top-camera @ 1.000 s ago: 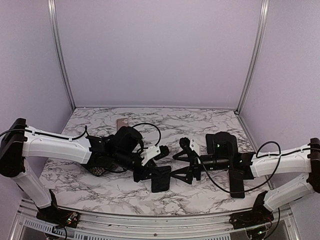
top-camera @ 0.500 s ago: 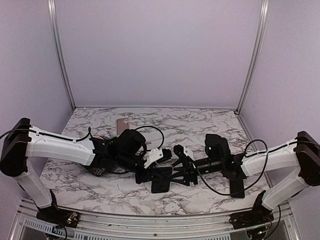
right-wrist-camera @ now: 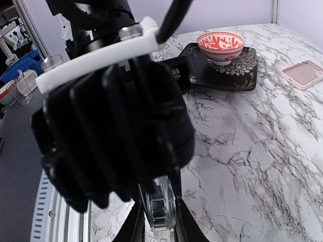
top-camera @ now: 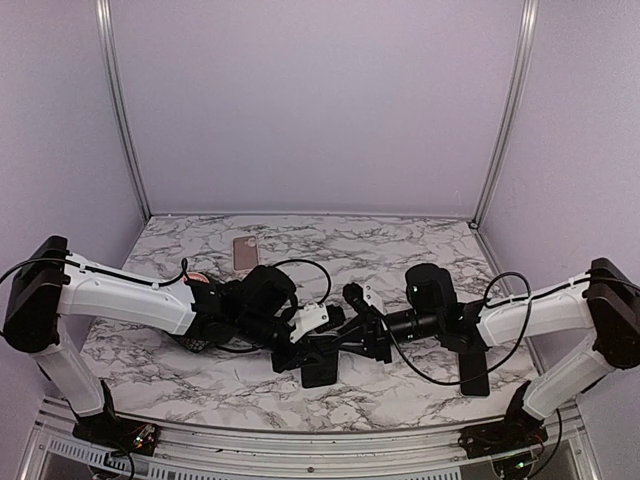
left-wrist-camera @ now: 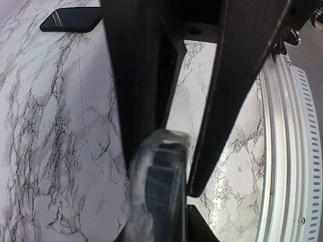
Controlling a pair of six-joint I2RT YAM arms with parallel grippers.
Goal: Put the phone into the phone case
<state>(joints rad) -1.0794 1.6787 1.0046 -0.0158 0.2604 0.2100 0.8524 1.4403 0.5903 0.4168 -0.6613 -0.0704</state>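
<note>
Clear plastic with a dark strip down its middle shows edge-on in both wrist views: I take it for the case [left-wrist-camera: 137, 176] with the phone [left-wrist-camera: 162, 189] seated in it, though how fully I cannot tell. It sits low over the middle of the tabletop [top-camera: 400, 250], toward the front edge, between the two arms. The left arm [top-camera: 120, 295] has its jaws part open around the case's flat faces, near their tips. The right arm [top-camera: 540, 310] meets it from the opposite side, its jaws straddling the same thin edge, narrow and close on both sides; whether they press I cannot tell. So the case lies straight ahead of both sets of jaws, about equally near each. In the top view the case [top-camera: 320, 372] shows as a dark block below the left jaws, its long axis seemingly running toward the near edge, thin edges pointing left and right along the arms. A black slab [top-camera: 475, 378] lies flat beside the right arm, a pink flat thing [top-camera: 245, 252] at the back
</note>
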